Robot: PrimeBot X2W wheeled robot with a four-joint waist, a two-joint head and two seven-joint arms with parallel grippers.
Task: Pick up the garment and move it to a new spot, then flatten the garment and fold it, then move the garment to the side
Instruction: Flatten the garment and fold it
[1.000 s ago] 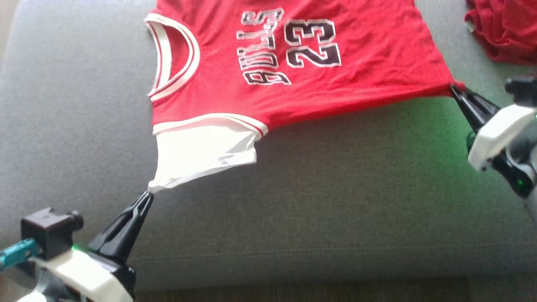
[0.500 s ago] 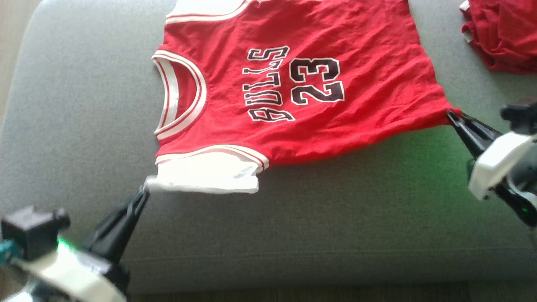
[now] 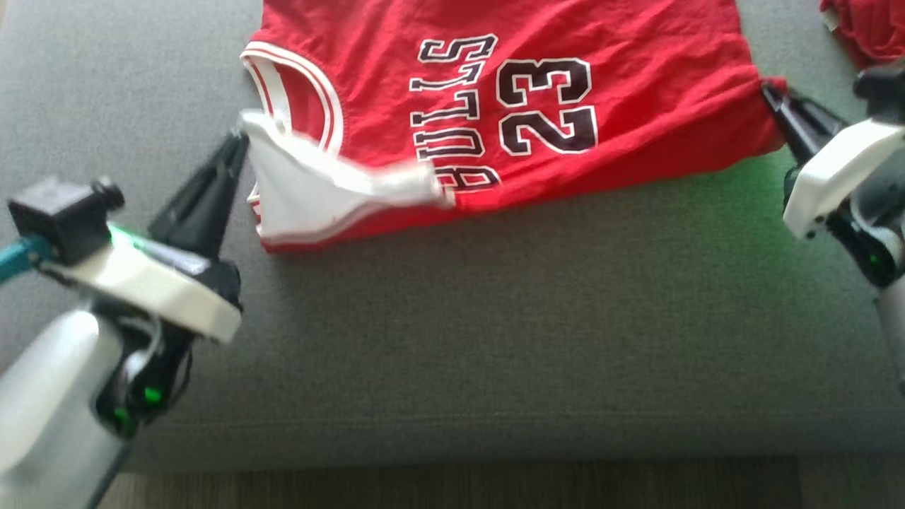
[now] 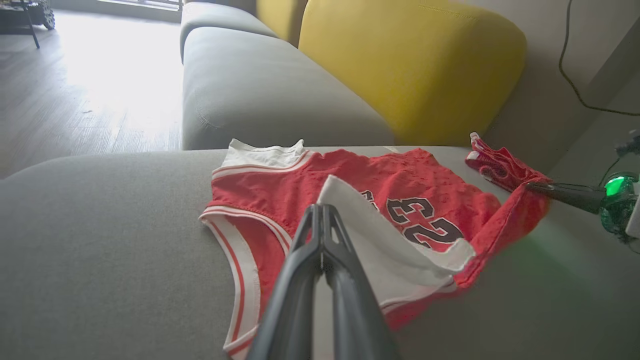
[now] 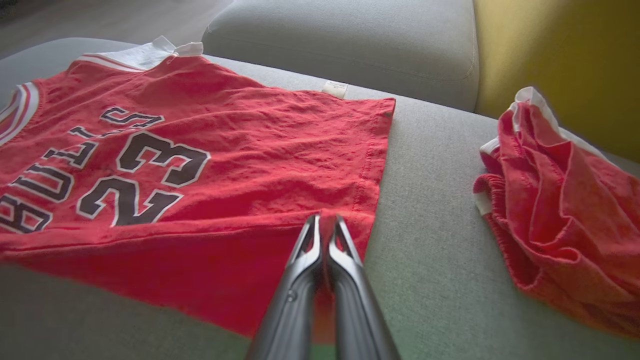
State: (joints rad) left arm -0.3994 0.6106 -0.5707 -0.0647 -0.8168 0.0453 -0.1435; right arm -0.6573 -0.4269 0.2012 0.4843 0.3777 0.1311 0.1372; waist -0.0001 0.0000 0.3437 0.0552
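Red jersey (image 3: 636,85) lies spread on grey sofa seat (image 3: 495,318), in the upper half of the head view, top edge cut off by the frame. Print side up, black "BULLS 23" print (image 3: 544,106) reads sideways near upper centre. Neck trim (image 3: 332,106), white with red stripes, sits at the jersey's left end.

Left end effector (image 3: 239,138) at left of the head view, fingers pointing up and right, pinched narrow on a corner of the jersey's white sleeve flap (image 3: 304,191). The flap is turned over onto the red body, its far end blurred and lying across the bottom of the "B". In the left wrist view the fingertips meet at centre frame with the white corner clamped between them, and the flap drapes off to the right over the print.

Right end effector (image 3: 767,88) at upper right of the head view, fingers pointing up and left, closed tight on the jersey's red hem corner. Fabric bunches and pulls into creases at the tips. In the right wrist view the tips sit at lower centre, gripping the hem edge, with the near side of the jersey hanging from them.

Second red garment (image 5: 560,200), crumpled, on the same seat at right of the right wrist view, apart from the jersey. Yellow cushion (image 4: 410,65) at upper centre-right of the left wrist view, wood floor (image 4: 75,100) at its upper left.
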